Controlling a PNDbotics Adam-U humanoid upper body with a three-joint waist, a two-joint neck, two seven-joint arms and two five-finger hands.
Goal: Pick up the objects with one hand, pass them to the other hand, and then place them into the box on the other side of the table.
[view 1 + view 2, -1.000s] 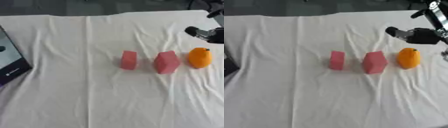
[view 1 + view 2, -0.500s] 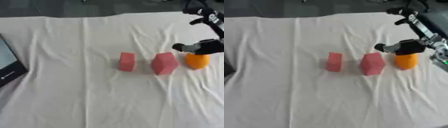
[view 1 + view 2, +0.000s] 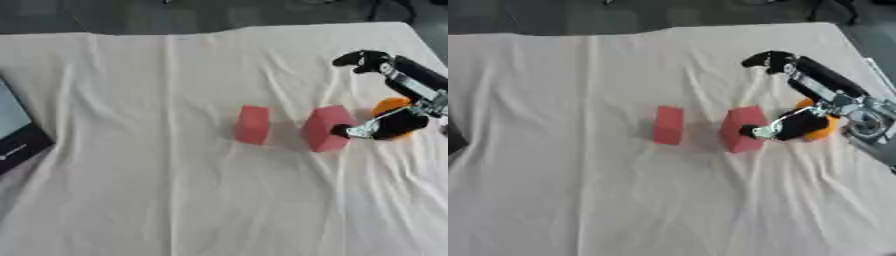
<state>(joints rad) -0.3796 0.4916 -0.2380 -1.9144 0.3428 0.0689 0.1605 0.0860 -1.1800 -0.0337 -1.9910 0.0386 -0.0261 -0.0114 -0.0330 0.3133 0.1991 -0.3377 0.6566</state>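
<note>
Covering the whole table, a creased white cloth [image 3: 175,200] carries the scene, with the dark box [image 3: 16,135] showing only as a corner at the left edge, well apart from everything else. Reaching in from the right, the robot's right hand [image 3: 811,107] hangs over the orange object [image 3: 824,131], one finger stretched up and away, another lying across the orange thing with its tip held above the larger pink block [image 3: 742,128]; the hand looks spread rather than closed on anything, though whether it grips the orange object cannot be told. That object sits directly beneath the hand at the right end of a row of three, so the right arm is plainly the nearer one; the left hand is out of sight. The larger block stands just beside the orange thing, and the smaller pink block [image 3: 254,124] stands near it on the left, upright with its long axis running away from the robot. Both blocks look matte and foam-like with squared edges; the orange piece looks rounded and smooth.
</note>
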